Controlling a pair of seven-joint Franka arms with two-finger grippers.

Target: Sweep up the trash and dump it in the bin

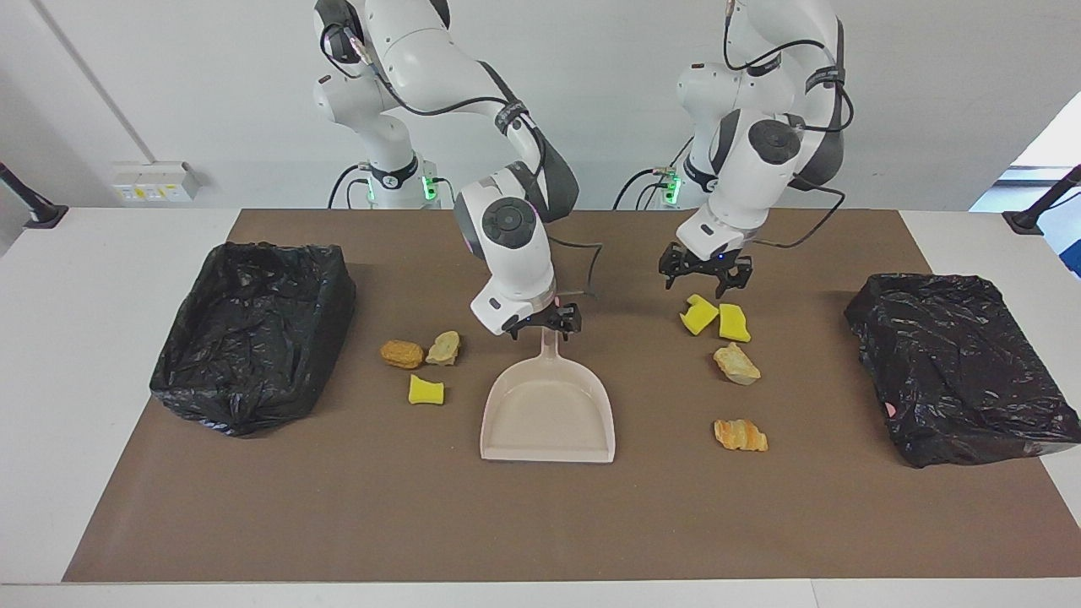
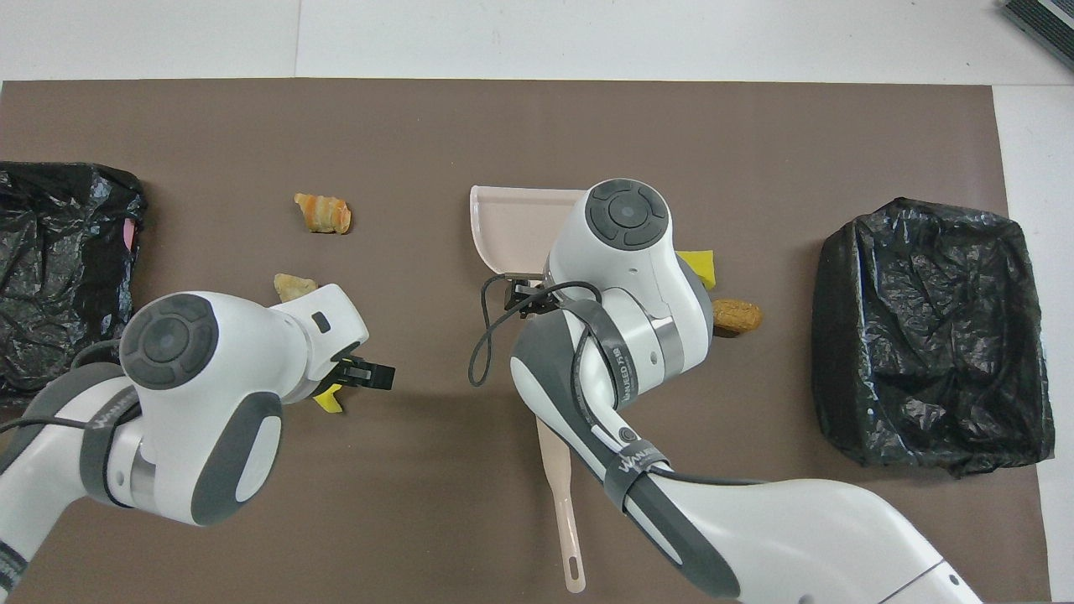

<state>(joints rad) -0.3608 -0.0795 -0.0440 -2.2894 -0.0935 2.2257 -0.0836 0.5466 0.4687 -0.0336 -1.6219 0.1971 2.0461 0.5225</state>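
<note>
Two glossy white arms (image 1: pixel 507 245) with dark grey joint caps, black cables (looped loosely) and black grippers.

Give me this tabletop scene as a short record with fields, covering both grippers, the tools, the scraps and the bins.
right gripper: low over the beige plastic dustpan's handle, fingers either side of it, grip not confirmed
left gripper: open, holding nothing, over the mat by two yellow sponge scraps
brush: slim beige brush, on the mat, nearer the robots than the dustpan, untouched
scraps: seven, all on the mat, none in the dustpan
bins: two black-bag-lined bins, one at each end of the table
</note>
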